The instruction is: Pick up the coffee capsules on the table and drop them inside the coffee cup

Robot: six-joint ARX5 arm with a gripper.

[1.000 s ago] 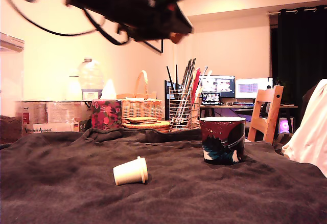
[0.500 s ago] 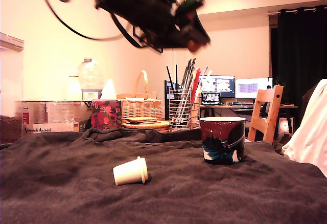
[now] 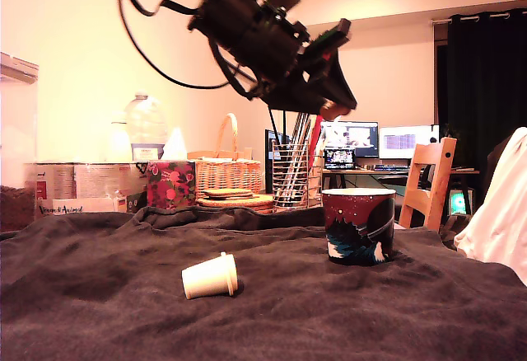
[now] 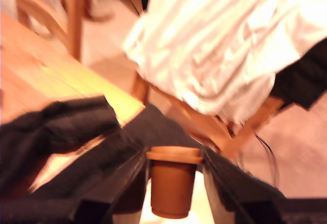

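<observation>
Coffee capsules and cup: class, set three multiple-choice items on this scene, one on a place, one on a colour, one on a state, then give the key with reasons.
1. Where is the cream-white capsule?
A. Inside the coffee cup
B. On the dark cloth, towards the exterior view's left of the cup
C. In the wire holder

2. What colour is the capsule in the pincer?
A. Terracotta brown
B. Blue
C. Green

3. How does the cream-white capsule sit?
A. Upright on its rim
B. Stacked on another capsule
C. Lying on its side

Key: 1 B, it rests on the table cloth apart from the coffee cup. 2 A, the wrist view shows the terracotta capsule between the fingers. 3 C, its side rests on the cloth.
</observation>
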